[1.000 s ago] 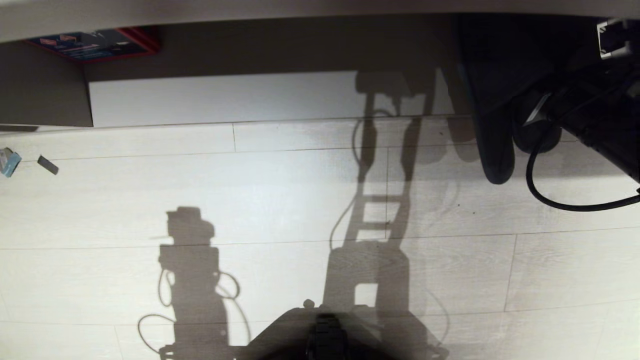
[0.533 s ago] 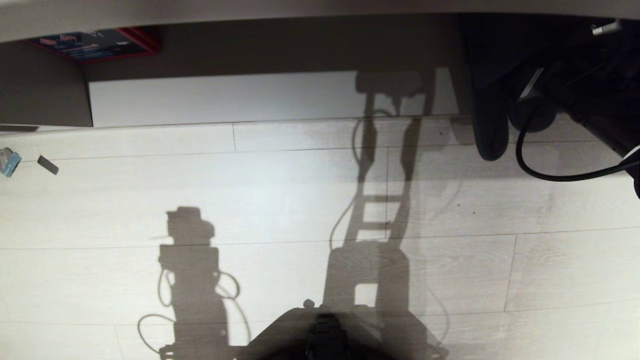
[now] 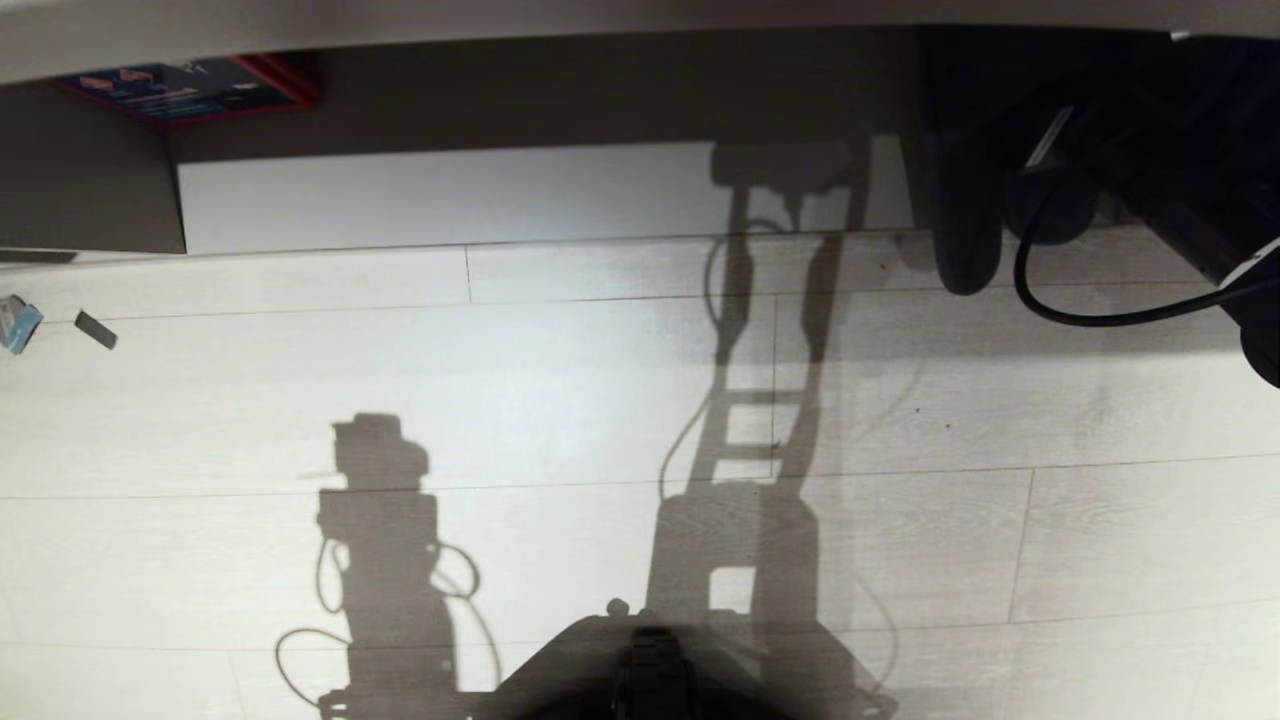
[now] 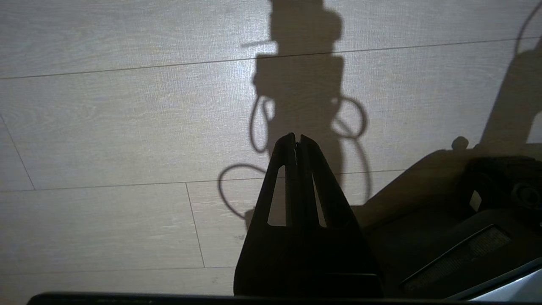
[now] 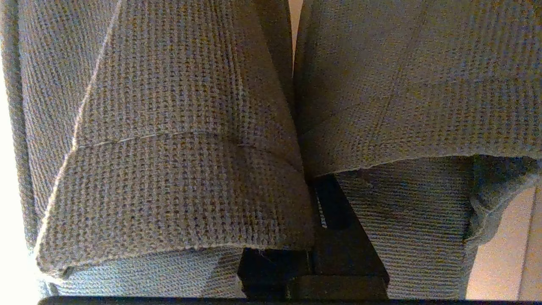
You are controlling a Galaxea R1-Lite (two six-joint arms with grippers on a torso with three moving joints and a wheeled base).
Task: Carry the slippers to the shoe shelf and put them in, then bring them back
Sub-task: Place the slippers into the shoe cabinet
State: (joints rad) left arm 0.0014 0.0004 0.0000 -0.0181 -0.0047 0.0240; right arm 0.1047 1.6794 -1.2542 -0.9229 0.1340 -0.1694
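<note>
**Two grey slippers held at the mouth of the shoe shelf**

A pale wood-plank floor fills most of the head view, crossed by the robot's shadows. Beyond it the shoe shelf opens low, with a pale bottom board, dark back wall and taupe side panel. At the shelf's right end the right gripper pinches the slippers between its fingers: two of them, side by side, in dark grey knit fabric with stitched seams. A black cable loops below the arm. The left gripper hangs over the floor, well apart from the shelf, fingertips pressed together on nothing. Left of the shelf lie two small scraps.
</note>
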